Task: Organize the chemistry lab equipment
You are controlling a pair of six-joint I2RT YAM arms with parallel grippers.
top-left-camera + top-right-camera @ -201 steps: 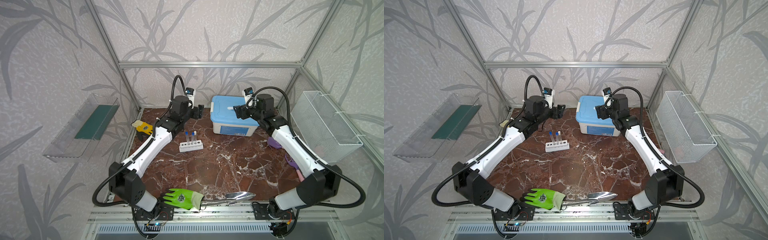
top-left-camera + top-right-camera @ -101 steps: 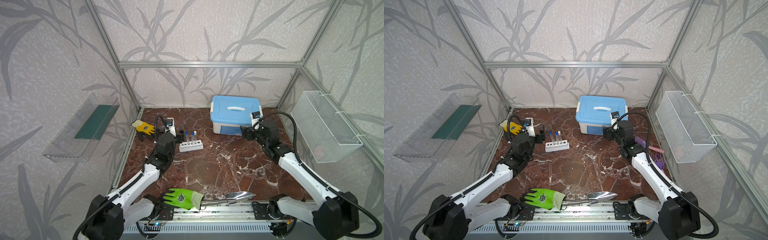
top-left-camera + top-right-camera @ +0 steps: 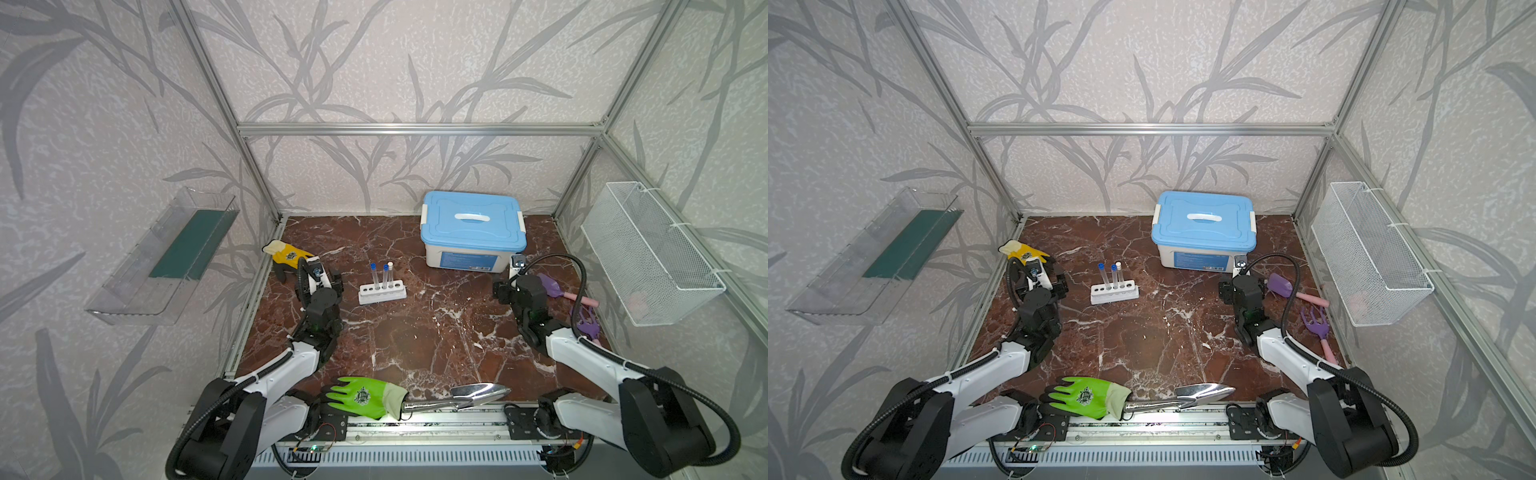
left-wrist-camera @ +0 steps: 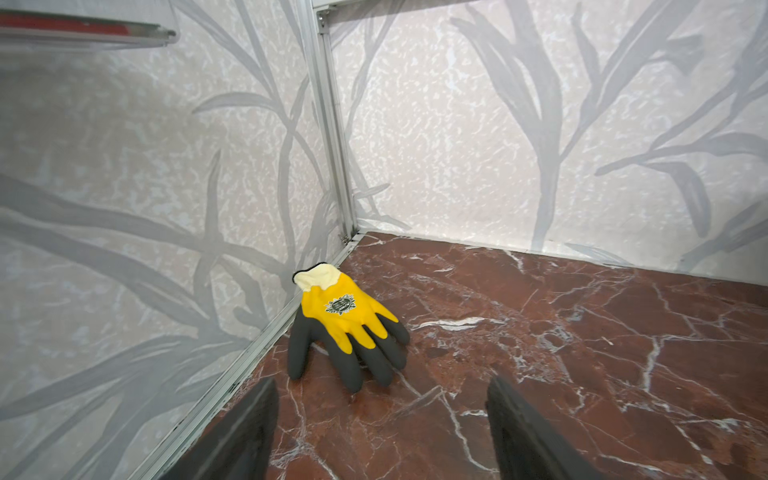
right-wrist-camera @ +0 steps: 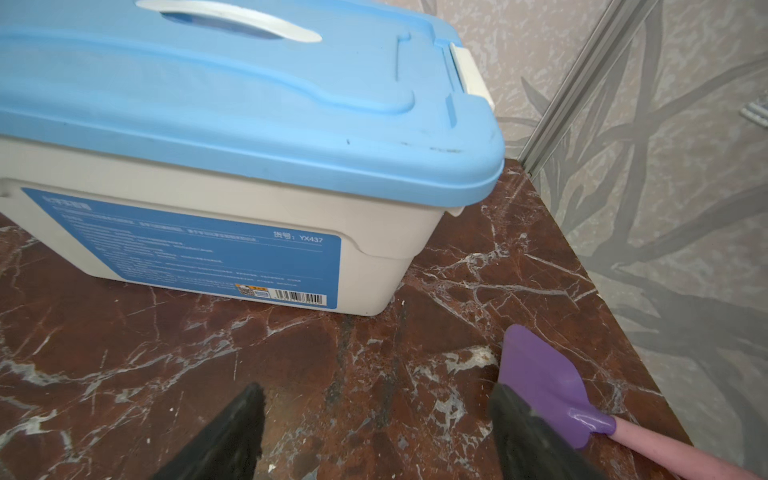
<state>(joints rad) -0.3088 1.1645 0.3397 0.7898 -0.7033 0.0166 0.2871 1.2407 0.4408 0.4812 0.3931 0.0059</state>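
A white six-hole rack (image 3: 382,292) (image 3: 1114,293) stands on the marble table left of centre. It holds three clear test tubes (image 3: 384,274) upright, two with blue caps and one with a white cap. My left gripper (image 3: 328,280) (image 4: 380,386) is low over the table, left of the rack. It is open and empty, and it faces the back left corner. My right gripper (image 3: 505,286) (image 5: 376,390) hovers in front of the blue-lidded box (image 3: 471,228) (image 5: 208,104). It is also open, with only bare marble between its fingers. The box lid is shut.
A yellow glove (image 3: 286,254) (image 4: 345,316) lies by the left wall. A green glove (image 3: 361,397) and a metal trowel (image 3: 478,392) lie at the front edge. A purple scoop (image 3: 550,284) (image 5: 540,374) and a purple rake (image 3: 1316,322) lie at the right. On the walls hang a wire basket (image 3: 648,253) and a clear shelf (image 3: 166,257).
Both arms have drawn back from the rear of the table toward the front and folded low. The right gripper has left the box lid. Both grippers stayed open.
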